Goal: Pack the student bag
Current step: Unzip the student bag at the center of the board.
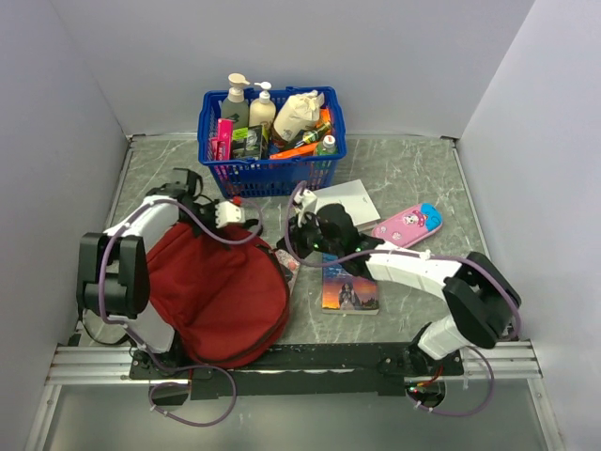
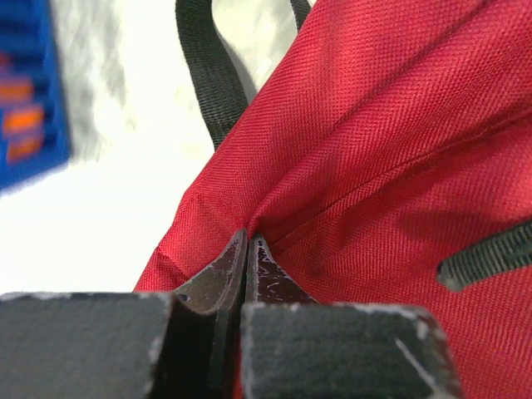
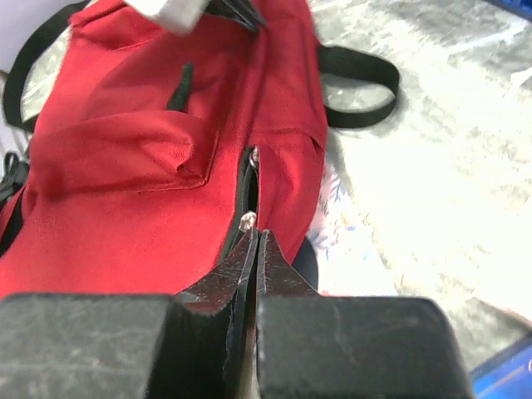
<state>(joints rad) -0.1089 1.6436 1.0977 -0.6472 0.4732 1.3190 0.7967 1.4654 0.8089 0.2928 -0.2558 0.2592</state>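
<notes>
The dark-red student bag (image 1: 221,291) lies flat at the left of the table, its zipper partly open along the right side (image 3: 246,187). My left gripper (image 1: 246,218) is at the bag's far edge, and its jaws are shut on a fold of the red fabric (image 2: 249,237). My right gripper (image 1: 287,252) reaches in from the right to the bag's right edge. Its jaws are shut (image 3: 256,234) with the small metal zipper pull (image 3: 248,221) at their tips. The bag's inside is hidden.
A blue basket (image 1: 270,169) of bottles stands at the back. A white notebook (image 1: 343,199), a pink pencil case (image 1: 407,225) and an illustrated book (image 1: 349,287) lie right of the bag. A floral-patterned item (image 3: 349,241) sticks out from under the bag. A black strap loop (image 3: 357,83) lies beyond it.
</notes>
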